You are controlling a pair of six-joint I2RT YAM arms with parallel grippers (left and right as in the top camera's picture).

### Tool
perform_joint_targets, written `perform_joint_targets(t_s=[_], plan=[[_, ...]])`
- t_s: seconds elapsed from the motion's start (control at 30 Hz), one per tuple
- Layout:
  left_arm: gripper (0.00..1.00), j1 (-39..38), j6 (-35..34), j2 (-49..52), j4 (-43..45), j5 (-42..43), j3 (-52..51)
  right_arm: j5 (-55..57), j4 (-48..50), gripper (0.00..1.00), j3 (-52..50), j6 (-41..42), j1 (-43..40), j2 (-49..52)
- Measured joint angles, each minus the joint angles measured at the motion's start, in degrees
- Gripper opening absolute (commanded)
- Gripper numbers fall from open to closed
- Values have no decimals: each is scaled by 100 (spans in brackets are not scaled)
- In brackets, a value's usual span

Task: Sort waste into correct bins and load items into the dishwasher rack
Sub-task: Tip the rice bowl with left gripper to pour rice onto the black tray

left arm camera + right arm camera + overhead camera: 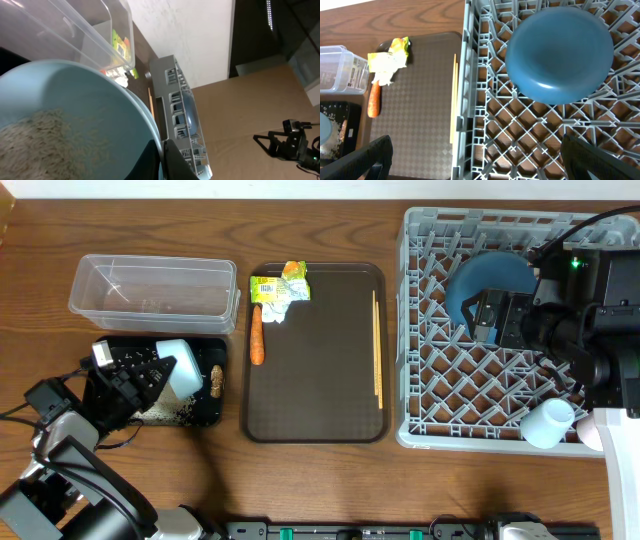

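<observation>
My left gripper is shut on the rim of the light blue cup, which is tilted over the black tray. Rice lies inside the cup, and the left gripper pinches its edge. More rice and a brown lump lie in the black tray. The carrot, wrapper and chopsticks rest on the brown serving tray. My right gripper hangs open over the rack, beside the upturned dark blue bowl.
The clear tub stands behind the black tray. A small white bowl sits at the rack's front right corner. In the right wrist view the chopsticks run close along the rack wall.
</observation>
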Motion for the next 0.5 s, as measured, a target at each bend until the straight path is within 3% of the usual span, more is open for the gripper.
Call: perform_joint_targets(t_s=[0.5], plan=[[6,201,-341,13,-144,101,-94,-11,-74,99,0,0,0,0]])
